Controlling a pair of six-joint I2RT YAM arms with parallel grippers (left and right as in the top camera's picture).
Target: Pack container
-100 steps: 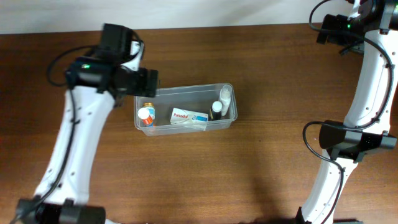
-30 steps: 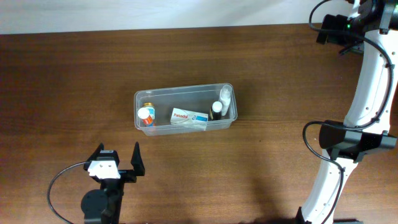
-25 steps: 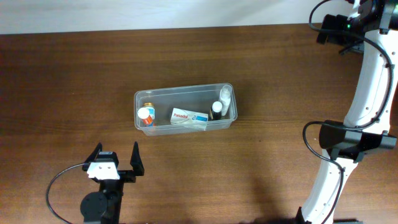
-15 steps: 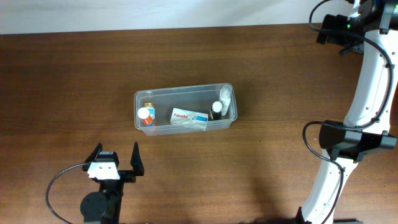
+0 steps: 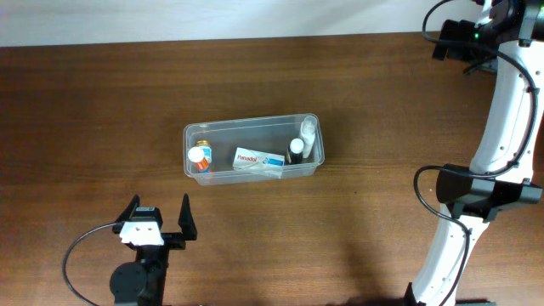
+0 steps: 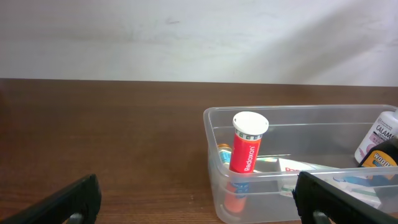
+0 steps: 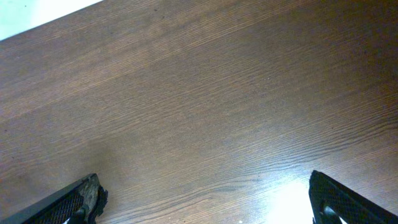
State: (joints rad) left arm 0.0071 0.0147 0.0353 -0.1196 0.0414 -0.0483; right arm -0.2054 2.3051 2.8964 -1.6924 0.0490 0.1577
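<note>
Pulled back from the container (image 5: 255, 122), the left arm sits folded at the table's (image 5: 102, 110) near edge, left hand (image 5: 159, 214) spread wide, empty; right hand (image 7: 205, 196) also spread, empty.

The wooden table (image 5: 382, 127) is dark brown, with fine straight grain lines (paler where the light falls on it). The rectangular plastic container (image 5: 255, 121) is clear and colourless. The round tube (image 6: 247, 149) is red with white letters and a white cap. The flat carton box (image 5: 259, 160) is white with a red name and a blue patch. The small plastic bottle (image 6: 384, 134) is white. The dark bottle (image 6: 380, 158) carries a yellow label. The left gripper (image 5: 159, 201) is black with a white block. The right arm (image 5: 510, 102) is white with black joints.
</note>
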